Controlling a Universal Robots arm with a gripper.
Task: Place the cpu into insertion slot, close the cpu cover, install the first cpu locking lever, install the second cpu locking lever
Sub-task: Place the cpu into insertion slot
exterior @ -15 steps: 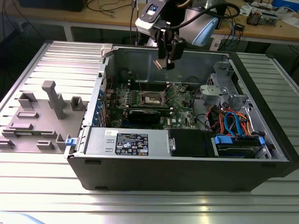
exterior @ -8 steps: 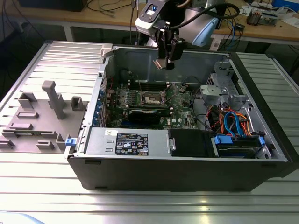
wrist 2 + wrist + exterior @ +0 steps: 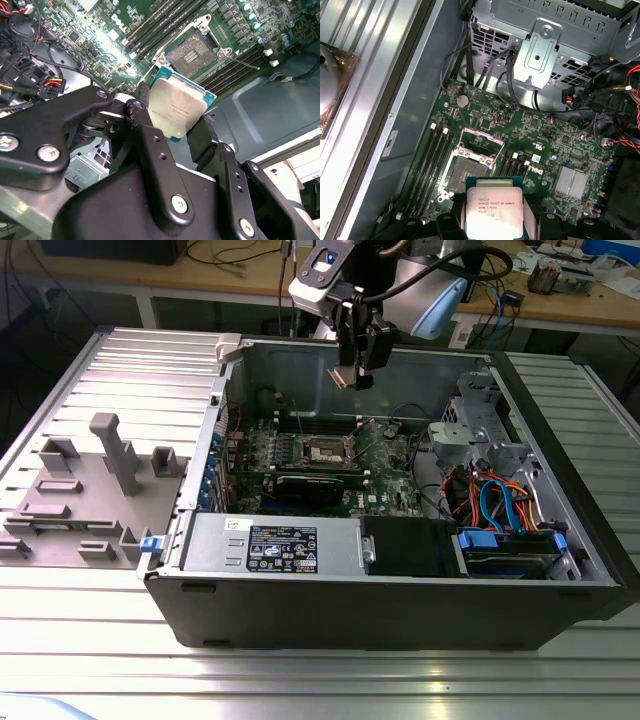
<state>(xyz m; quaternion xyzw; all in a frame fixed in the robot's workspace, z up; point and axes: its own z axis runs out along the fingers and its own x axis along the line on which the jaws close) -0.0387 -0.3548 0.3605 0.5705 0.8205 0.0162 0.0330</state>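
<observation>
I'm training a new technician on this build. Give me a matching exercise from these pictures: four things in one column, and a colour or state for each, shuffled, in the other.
Column one
1. cpu
2. insertion slot
3. graphics card
4. circuit board

Column two
a. long and black, seated on the board
b. green
c. empty, its contacts uncovered
d. clamped in the gripper above the board

Right pairs: 1-d, 2-c, 3-a, 4-b.
</observation>
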